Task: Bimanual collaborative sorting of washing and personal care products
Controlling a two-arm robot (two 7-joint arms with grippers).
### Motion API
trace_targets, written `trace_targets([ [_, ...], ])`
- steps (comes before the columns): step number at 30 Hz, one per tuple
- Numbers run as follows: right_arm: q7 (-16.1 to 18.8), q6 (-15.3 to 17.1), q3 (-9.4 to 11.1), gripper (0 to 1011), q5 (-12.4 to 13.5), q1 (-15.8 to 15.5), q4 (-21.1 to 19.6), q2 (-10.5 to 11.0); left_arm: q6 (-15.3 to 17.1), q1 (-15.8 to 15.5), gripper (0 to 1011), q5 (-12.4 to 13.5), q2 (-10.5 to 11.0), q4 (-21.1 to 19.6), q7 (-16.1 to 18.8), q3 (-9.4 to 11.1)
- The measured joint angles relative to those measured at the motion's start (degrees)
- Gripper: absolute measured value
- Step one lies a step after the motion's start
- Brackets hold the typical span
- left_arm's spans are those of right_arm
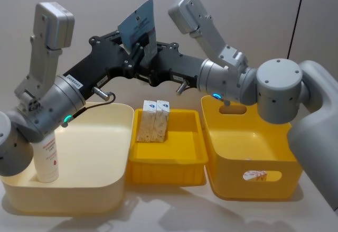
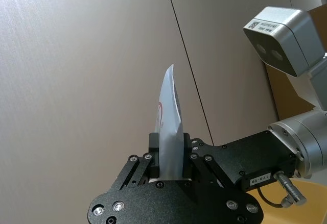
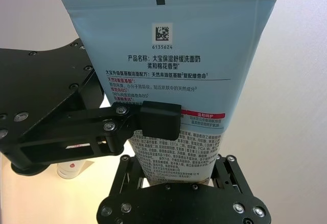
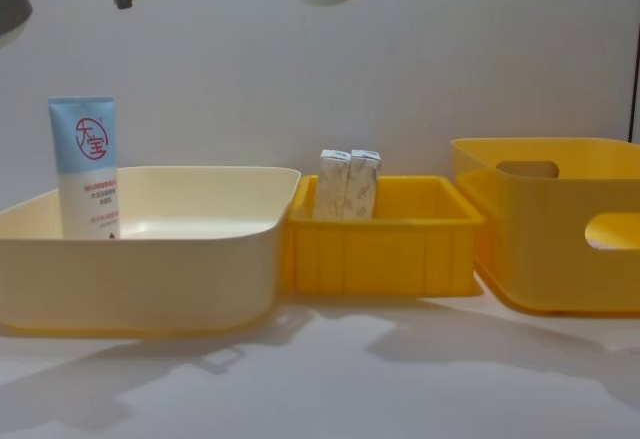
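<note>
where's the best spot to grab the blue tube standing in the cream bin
Take the standing tube around its upper body, where it clears the cream bin wall. It stands upright on its cap in the bin's near left corner, so probably come straight down from above, closing a claw across its flat, thin faces.

A staged robot test cell rather than a home or shop: plain beige panelled walls [image 1: 253,10] with a dark seam, a bare white counter [image 4: 330,379], and a cream bin [image 4: 150,269] beside two yellow bins [image 4: 380,249] in a tidy row
</note>
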Motion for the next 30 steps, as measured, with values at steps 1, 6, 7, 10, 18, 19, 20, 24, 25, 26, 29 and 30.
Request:
trace_targets([
  [1,0.00,0.00,0.00,544,0.00,0.01,0.01,0.00,0.00,0.00,229,0.00,0.00,0.00,0.00,0.00],
  [6,0.00,0.00,0.00,545,0.00,0.02,0.01,0.00,0.00,0.00,227,-0.01,0.00,0.00,0.00,0.00],
  [7,0.01,0.00,0.00,545,0.00,0.02,0.01,0.00,0.00,0.00,229,0.00,0.00,0.00,0.00,0.00],
  [10,0.01,0.00,0.00,545,0.00,0.03,0.01,0.00,0.00,0.00,229,-0.01,0.00,0.00,0.00,0.00],
  [18,0.00,0.01,0.00,544,0.00,0.03,0.01,0.00,0.00,0.01,433,0.00,0.00,0.00,0.00,0.01],
  [19,0.01,0.01,0.00,544,0.00,0.03,0.01,-0.01,0.00,0.01,455,0.00,0.00,0.00,0.00,0.01],
  [20,0.01,0.01,0.00,544,0.00,0.02,0.01,0.00,0.00,0.01,490,0.00,0.00,0.00,0.00,0.01],
  [24,0.01,0.01,0.00,544,0.00,0.02,0.00,0.00,0.00,0.00,604,0.00,0.00,0.00,0.01,0.01],
  [25,0.01,0.01,0.00,544,0.00,0.03,0.01,0.01,0.00,0.01,651,0.00,0.00,0.00,0.01,0.01],
  [26,0.00,0.02,0.00,544,0.01,0.02,0.00,0.02,0.00,0.01,671,0.00,0.00,0.00,0.00,0.01],
  [29,-0.17,0.07,0.04,544,0.03,-0.02,-0.05,0.10,0.00,0.01,771,0.00,0.00,0.00,0.01,0.00],
  [30,-0.43,0.14,0.10,544,0.03,-0.09,-0.13,0.18,0.00,0.01,802,0.00,0.00,0.00,0.01,0.00],
])
